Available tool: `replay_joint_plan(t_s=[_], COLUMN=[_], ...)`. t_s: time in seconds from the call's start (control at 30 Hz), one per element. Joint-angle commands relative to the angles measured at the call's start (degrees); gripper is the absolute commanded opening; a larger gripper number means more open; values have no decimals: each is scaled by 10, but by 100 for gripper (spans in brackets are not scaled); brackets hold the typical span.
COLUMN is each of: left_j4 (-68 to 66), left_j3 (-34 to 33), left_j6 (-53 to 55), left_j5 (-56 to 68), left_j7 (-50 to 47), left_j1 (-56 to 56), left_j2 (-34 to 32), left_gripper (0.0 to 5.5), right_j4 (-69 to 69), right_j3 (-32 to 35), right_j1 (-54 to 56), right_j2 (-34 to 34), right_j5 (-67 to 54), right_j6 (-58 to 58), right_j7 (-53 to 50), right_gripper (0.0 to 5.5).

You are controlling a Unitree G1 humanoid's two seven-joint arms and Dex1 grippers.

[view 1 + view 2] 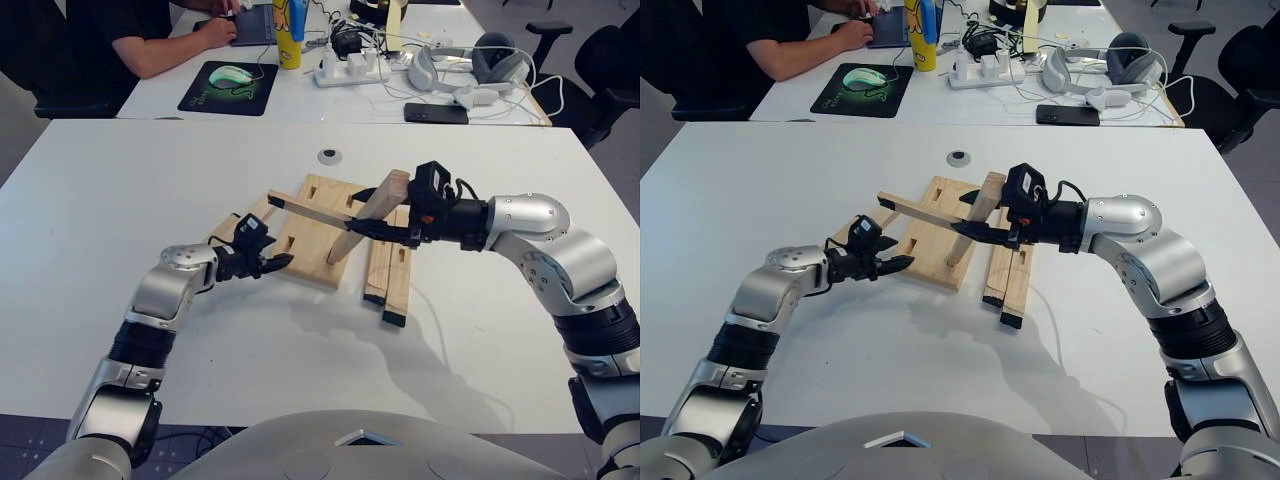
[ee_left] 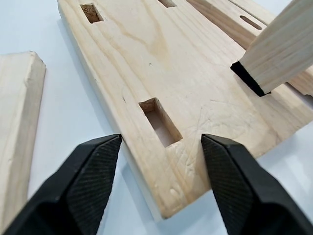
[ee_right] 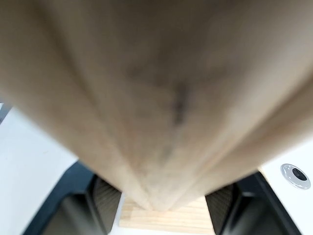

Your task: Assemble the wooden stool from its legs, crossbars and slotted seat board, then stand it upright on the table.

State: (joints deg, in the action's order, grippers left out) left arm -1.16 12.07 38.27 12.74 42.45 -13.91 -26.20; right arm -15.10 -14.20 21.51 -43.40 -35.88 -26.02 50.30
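Note:
The slotted seat board [image 1: 312,232] lies flat in the middle of the white table. My right gripper [image 1: 372,228] is shut on a wooden leg [image 1: 372,212], which tilts over the board with a thin crossbar [image 1: 305,210] sticking out toward the left. The leg's black-tipped lower end [image 2: 248,77] hangs just over the board. My left gripper [image 2: 161,142] is open, its fingers on either side of the board's near left corner, close to a slot [image 2: 159,120]. Two more legs [image 1: 390,280] lie side by side at the board's right edge. Another wooden piece [image 2: 17,127] rests left of the board.
A round grommet [image 1: 329,156] sits in the table behind the board. The table [image 1: 120,200] has free room on the left and along the front edge. A second table [image 1: 300,95] behind carries a mouse pad, headphones, cables and a phone.

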Motion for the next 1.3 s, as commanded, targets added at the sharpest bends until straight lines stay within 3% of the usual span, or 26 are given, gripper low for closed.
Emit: replay_joint_plan(t_s=[0.03, 0.27, 0.63, 1.0, 1.3], left_j4=[0, -1, -3, 5, 3], left_j3=[36, 31, 27, 21, 21], left_j6=[55, 55, 52, 56, 54], left_j5=[16, 19, 19, 23, 23], left_j7=[15, 10, 7, 4, 5], left_j1=[57, 57, 54, 54, 52], left_j2=[11, 14, 22, 22, 20], left_gripper=[268, 240, 205, 170, 169], right_j4=[47, 8, 117, 58, 103], right_j3=[-78, -104, -91, -124, -92], right_j1=[-95, -143, -46, -128, -104], right_j2=[-10, -13, 20, -34, 3], right_j5=[86, 83, 102, 72, 86], right_j6=[-76, -74, -83, -82, -34], right_j7=[-32, -39, -59, 3, -43], right_gripper=[205, 205, 205, 205, 205])
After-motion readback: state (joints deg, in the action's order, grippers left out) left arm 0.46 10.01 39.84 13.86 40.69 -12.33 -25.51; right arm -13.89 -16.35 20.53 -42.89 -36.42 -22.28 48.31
